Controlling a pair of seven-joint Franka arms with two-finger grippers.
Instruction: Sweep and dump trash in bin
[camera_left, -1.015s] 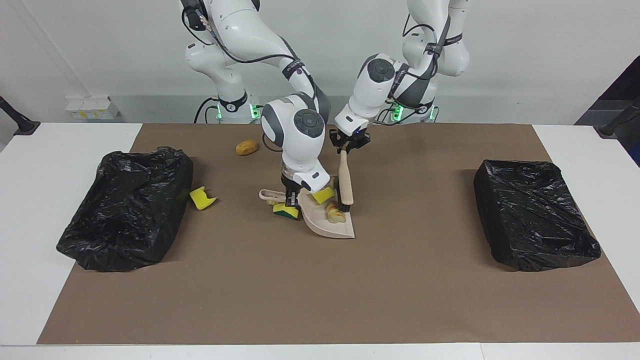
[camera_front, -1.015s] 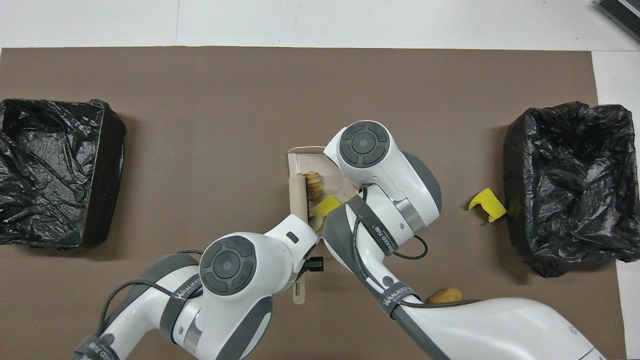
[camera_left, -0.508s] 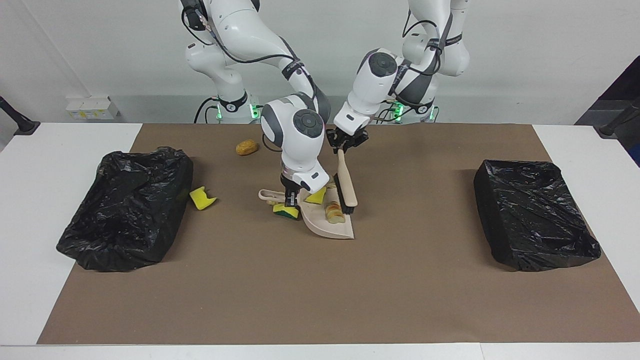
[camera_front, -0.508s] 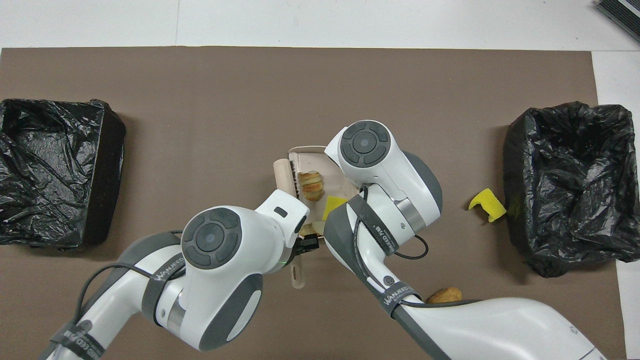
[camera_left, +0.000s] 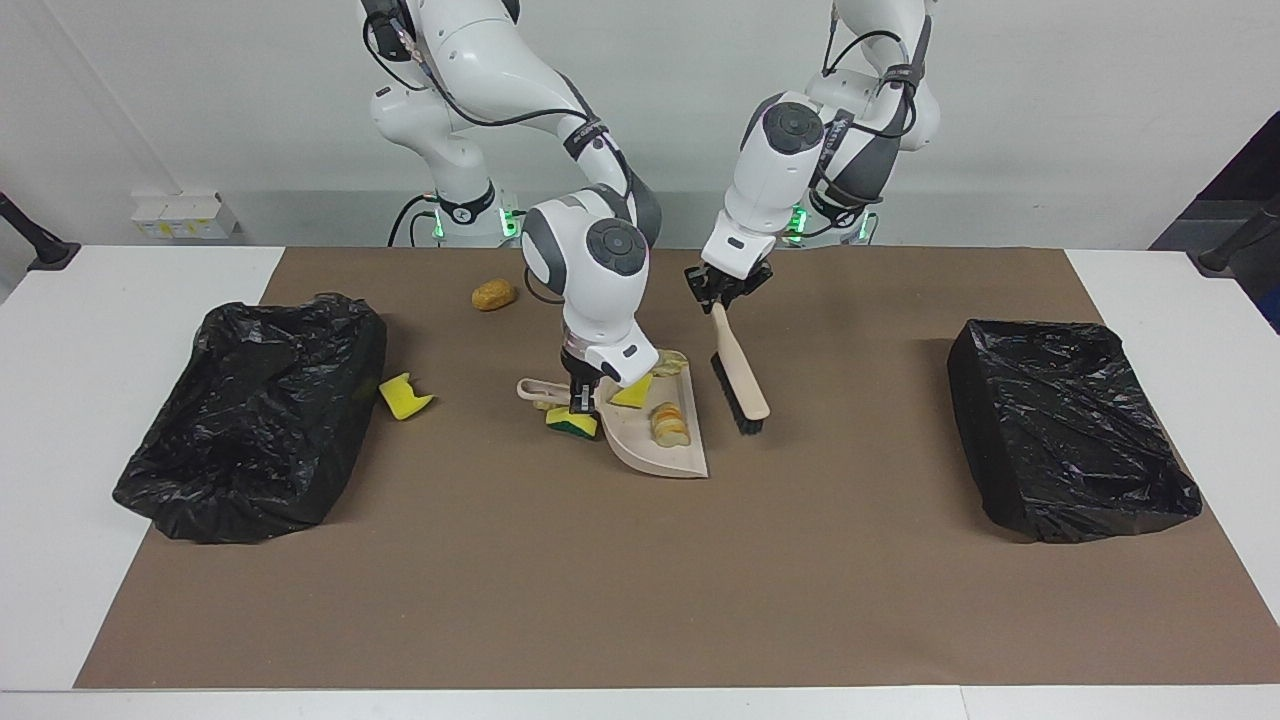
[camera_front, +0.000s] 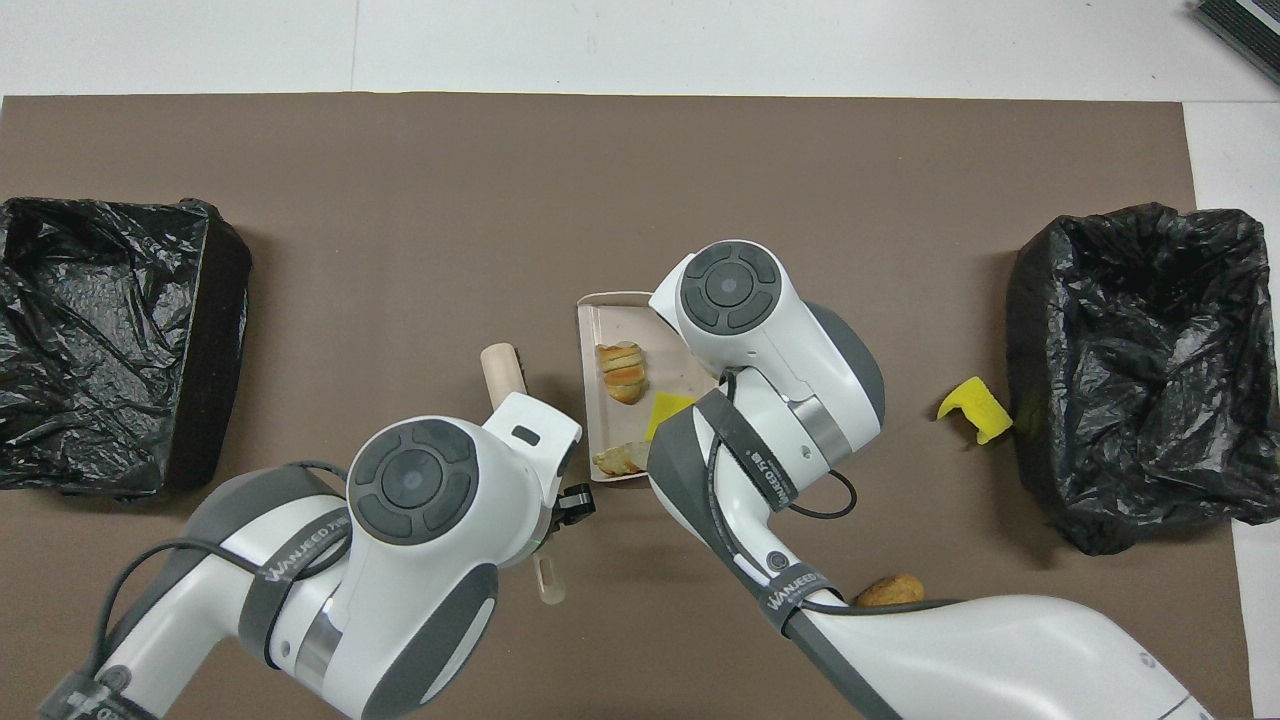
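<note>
Swung clear of the dustpan (camera_left: 660, 450), the brush (camera_left: 740, 375) now hangs tilted over bare mat beside it, toward the left arm's end, its handle clamped in the left gripper (camera_left: 718, 295). Two black-lined bins (camera_left: 250, 415) (camera_left: 1070, 425) sit by the mat's short edges. The right gripper (camera_left: 580, 400) is closed on the dustpan's handle at mid-mat. Trash: pastry slices (camera_left: 668, 424) and a yellow sponge wedge (camera_left: 632, 392) in the pan, a green-backed sponge (camera_left: 570, 424) against it, a yellow sponge scrap (camera_left: 404, 397) beside one bin, a bread roll (camera_left: 493, 294) near the robots' edge.
</note>
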